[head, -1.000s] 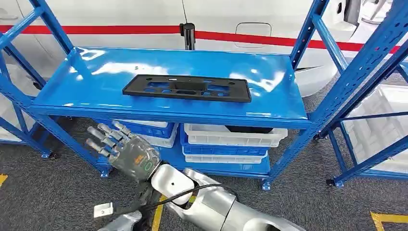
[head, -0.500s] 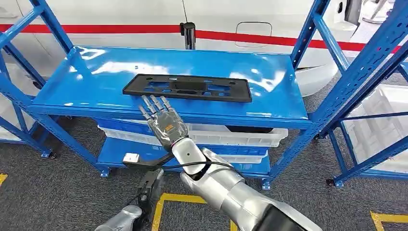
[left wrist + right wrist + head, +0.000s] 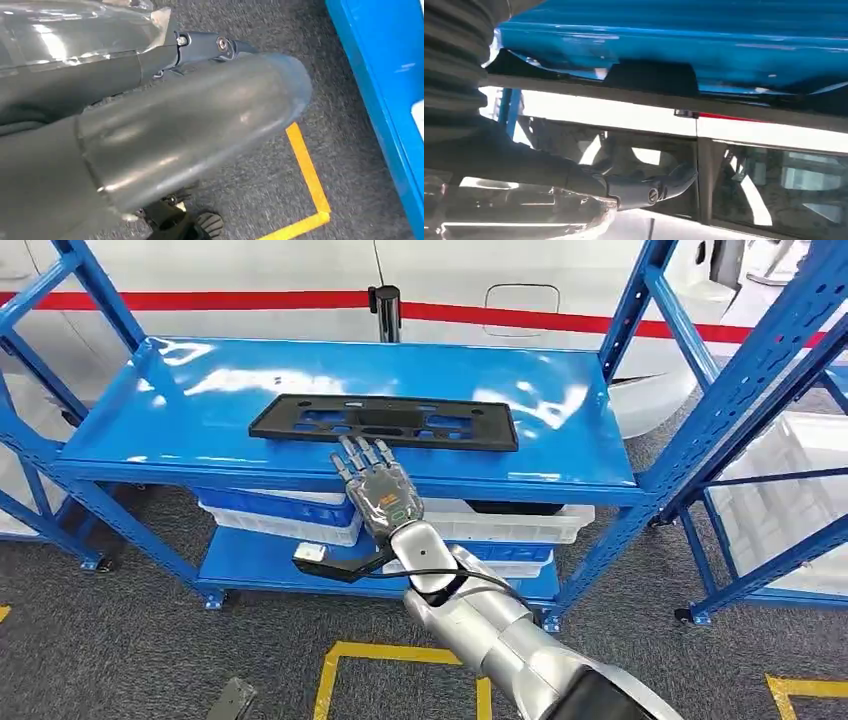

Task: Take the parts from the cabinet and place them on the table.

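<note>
Head view: our right robot hand (image 3: 378,483) reaches open and empty, fingers straight, just before the black plate (image 3: 385,422) lying flat on the blue shelf (image 3: 180,410), ready to slide under.

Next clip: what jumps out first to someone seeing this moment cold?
A long black part with cut-outs lies flat on the glossy top shelf of the blue cabinet. The robot's right hand reaches up toward the part's near edge, fingers extended and apart, holding nothing. White and blue bins sit stacked on the shelf below.
</note>
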Available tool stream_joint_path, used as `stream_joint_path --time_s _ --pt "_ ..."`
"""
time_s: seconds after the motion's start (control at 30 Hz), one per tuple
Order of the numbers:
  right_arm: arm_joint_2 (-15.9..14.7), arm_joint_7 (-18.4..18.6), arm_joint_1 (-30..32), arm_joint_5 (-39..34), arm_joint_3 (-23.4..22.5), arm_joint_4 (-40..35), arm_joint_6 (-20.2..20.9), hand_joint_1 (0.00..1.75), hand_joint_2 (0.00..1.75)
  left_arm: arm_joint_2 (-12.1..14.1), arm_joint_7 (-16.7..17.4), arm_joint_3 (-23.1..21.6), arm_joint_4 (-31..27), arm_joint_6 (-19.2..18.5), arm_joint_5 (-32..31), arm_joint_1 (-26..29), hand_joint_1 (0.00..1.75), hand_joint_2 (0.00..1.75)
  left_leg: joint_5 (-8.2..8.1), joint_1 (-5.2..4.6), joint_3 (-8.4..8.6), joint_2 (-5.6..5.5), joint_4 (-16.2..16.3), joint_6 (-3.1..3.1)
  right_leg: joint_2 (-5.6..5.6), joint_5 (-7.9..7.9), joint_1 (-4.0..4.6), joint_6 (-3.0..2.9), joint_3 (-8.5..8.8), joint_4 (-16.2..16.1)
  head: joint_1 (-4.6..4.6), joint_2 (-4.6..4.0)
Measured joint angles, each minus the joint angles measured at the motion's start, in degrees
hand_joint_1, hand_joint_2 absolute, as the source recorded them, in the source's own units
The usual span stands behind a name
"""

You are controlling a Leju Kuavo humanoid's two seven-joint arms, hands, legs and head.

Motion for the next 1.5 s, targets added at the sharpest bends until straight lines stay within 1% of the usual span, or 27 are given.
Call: stream_joint_path --time_s 0.07,0.13,0.2,0.23,0.27,0.33,0.4,0.6,0.87,1.5 --pt "0.0 -1.0 0.1 0.0 0.0 0.0 0.0 0.0 1.75 0.6 -0.5 0.4 0.0 -0.4 0.1 0.0 0.0 0.0 0.0 0.02 0.0 0.0 0.0 0.0 0.0 0.0 0.0 0.0 0.0 0.0 0.02 0.0" --pt "0.0 -1.8 0.1 -0.1 -0.1 0.0 -0.1 0.0 1.75 1.0 0.4 0.9 0.0 -1.0 0.4 0.2 0.0 0.0 0.0 0.02 0.0 -0.01 0.0 0.0 -0.01 0.0 0.0 0.0 0.04 0.0 -0.02 0.0" --pt "0.1 -2.5 0.1 -0.2 -0.3 0.1 -0.2 0.0 1.75 1.1 3.6 1.4 0.2 -2.5 1.0 1.0 0.0 0.0 0.0 0.02 0.01 0.02 0.0 0.0 0.01 0.0 0.0 0.0 0.04 0.0 -0.02 0.0" --pt "0.2 -2.7 0.1 -0.2 -0.4 0.2 -0.2 0.0 1.75 1.1 5.8 1.5 0.4 -3.3 1.2 1.6 0.0 0.0 0.0 0.02 0.01 0.05 0.0 0.0 0.02 0.0 0.0 0.0 0.04 0.0 0.0 0.0" --pt "0.2 -2.9 0.1 -0.3 -0.5 0.3 -0.2 0.0 1.75 1.0 7.1 1.6 0.5 -3.7 1.4 2.5 0.0 0.0 0.0 0.02 0.01 0.07 0.0 0.0 0.03 0.0 0.0 0.0 0.03 0.0 -0.02 0.0" --pt "0.3 -3.4 0.2 -0.3 -0.5 0.6 -0.2 0.0 1.75 0.7 9.2 2.1 0.6 -4.2 2.3 4.3 0.0 0.0 0.0 0.01 0.0 0.11 0.0 0.0 0.02 -0.01 0.0 0.0 0.01 0.0 -0.02 0.0" --pt "0.5 -3.5 0.2 -0.5 -0.5 0.9 -0.4 0.0 1.75 0.4 10.3 2.8 0.9 -4.3 3.1 5.6 0.0 0.0 0.0 0.01 -0.01 0.06 0.0 0.01 0.01 -0.01 0.0 0.0 0.01 0.0 0.0 0.0" --pt "1.3 -3.4 0.2 -0.9 -0.8 2.1 -1.0 0.0 1.75 -0.9 11.3 4.0 1.3 -4.0 4.3 8.0 0.0 0.0 -0.01 0.0 0.01 0.03 0.0 0.01 0.01 0.0 -0.02 0.0 0.01 0.0 0.0 0.0" --pt "1.4 -2.6 -0.1 -1.1 -1.1 2.8 -1.0 0.0 1.75 -2.0 13.0 4.2 1.3 -3.7 4.1 8.3 0.0 0.0 0.0 0.01 0.1 -0.01 0.0 0.01 0.0 0.01 -0.07 -0.01 0.02 0.0 -0.02 0.0" --pt "1.4 -2.4 -0.1 0.0 -1.1 3.2 -1.2 0.0 1.75 -2.6 13.9 4.2 1.3 -3.5 3.4 7.9 0.0 0.0 0.0 0.03 0.1 -0.01 0.0 0.01 0.0 0.01 -0.07 -0.01 0.03 0.0 -0.02 0.0"
